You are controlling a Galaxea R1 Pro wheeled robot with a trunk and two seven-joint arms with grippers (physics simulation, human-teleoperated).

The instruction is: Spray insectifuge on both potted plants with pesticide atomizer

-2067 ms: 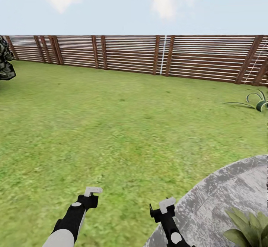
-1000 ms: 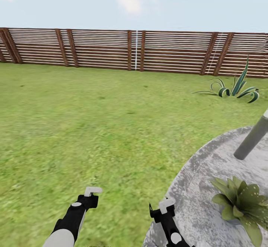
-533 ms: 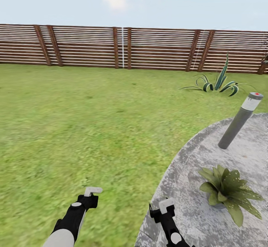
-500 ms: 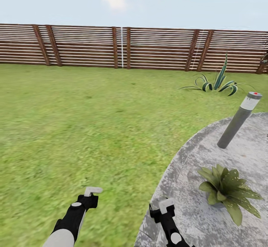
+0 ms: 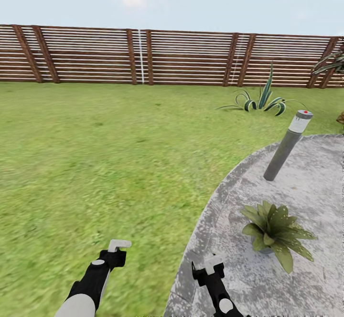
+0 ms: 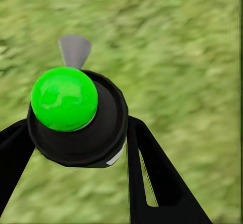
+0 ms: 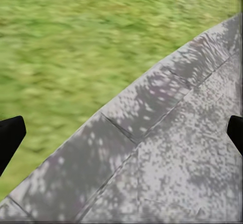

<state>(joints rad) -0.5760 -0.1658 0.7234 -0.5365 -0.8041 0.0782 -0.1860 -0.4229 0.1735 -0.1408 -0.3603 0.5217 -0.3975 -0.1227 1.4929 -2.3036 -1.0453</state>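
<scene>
Nearby, a grey bollard light stands behind one potted plant; left pincer grips the atomizer, right pincer gapes empty.

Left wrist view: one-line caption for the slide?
Left gripper shut on the pesticide atomizer, green tip toward the camera, over blurred lawn.

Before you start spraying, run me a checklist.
1. Pesticide atomizer held between the left gripper fingers: ok.
2. Right gripper open and free, above the patio edge: ok.
3. One potted plant in sight on the patio: ok.
4. Second potted plant located: not ok.
5. Nozzle aimed at a plant: not ok, it is over grass.
</scene>
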